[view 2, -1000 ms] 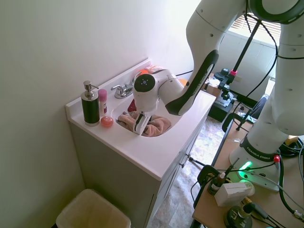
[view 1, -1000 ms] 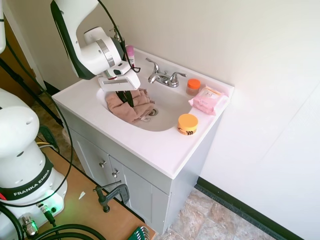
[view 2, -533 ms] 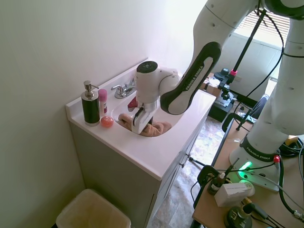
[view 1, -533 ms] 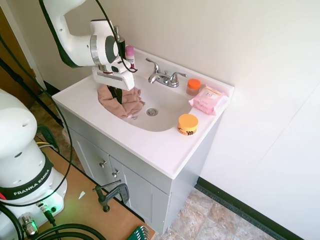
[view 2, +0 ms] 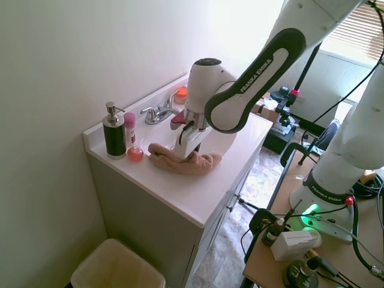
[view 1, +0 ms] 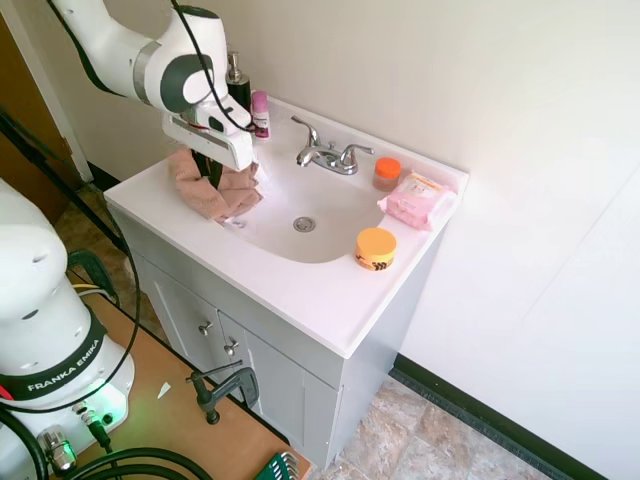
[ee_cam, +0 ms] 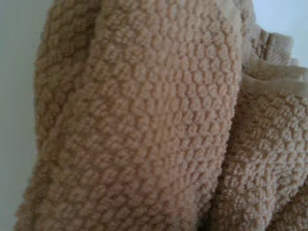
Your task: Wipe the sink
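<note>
The gripper (view 1: pixel 212 170) is clamped on a bunched tan towel (view 1: pixel 213 188) at the rim of the sink (view 1: pixel 330 235) on the soap-bottle side, so the wipe looks under way, with the bowl around the drain (view 1: pixel 304 224) apparently left.

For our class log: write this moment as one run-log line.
claw: shut on towel | towel: at sink rim | drain: uncovered

End effector (view 1: pixel 213 172) w/ tan towel (view 1: pixel 214 190) moved from sink (view 1: pixel 330 215) bottom near drain (view 1: pixel 304 224) up to basin edge by soap bottle; drain now uncovered.
</note>
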Robot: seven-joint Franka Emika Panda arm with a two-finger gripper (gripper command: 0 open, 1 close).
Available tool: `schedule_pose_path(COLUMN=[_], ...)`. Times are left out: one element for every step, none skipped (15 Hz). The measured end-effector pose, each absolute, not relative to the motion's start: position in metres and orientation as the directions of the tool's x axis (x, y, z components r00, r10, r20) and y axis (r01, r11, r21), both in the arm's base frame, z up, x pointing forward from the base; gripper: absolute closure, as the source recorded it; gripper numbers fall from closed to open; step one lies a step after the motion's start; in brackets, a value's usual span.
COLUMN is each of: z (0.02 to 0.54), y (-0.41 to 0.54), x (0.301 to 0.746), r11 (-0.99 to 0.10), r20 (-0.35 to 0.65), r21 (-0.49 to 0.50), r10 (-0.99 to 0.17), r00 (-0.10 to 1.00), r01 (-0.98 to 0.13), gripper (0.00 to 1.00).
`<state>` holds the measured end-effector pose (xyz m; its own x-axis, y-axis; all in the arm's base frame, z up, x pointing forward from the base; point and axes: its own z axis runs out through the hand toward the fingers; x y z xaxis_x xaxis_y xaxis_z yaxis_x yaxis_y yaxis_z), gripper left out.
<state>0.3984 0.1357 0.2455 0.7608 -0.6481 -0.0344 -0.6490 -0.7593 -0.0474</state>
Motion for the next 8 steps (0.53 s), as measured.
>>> schedule_pose_path(z=[0.254, 0.26, 0.263, 0.267, 0.27, 0.272, 0.272, 0.272], y=[0.145, 0.156, 0.167, 0.177, 0.187, 0.194, 0.199, 0.202], x=[0.387, 0.374, 0.361, 0.352, 0.346, 0.342, 0.339, 0.336], r11=[-0.774, -0.789, -0.802, -0.812, -0.819, -0.825, -0.831, -0.835], r20=[-0.022, -0.013, -0.006, -0.002, 0.002, 0.003, 0.005, 0.007], r21=[-0.045, -0.04, -0.034, -0.03, -0.029, -0.027, -0.025, -0.018], r10=[-0.631, -0.613, -0.596, -0.583, -0.574, -0.565, -0.556, -0.55], r00=[0.775, 0.79, 0.803, 0.812, 0.819, 0.825, 0.831, 0.835], r01=[-0.631, -0.613, -0.596, -0.583, -0.573, -0.565, -0.556, -0.55], gripper=[1.0, 1.0, 1.0, 1.0, 1.0, 1.0, 0.0, 0.0])
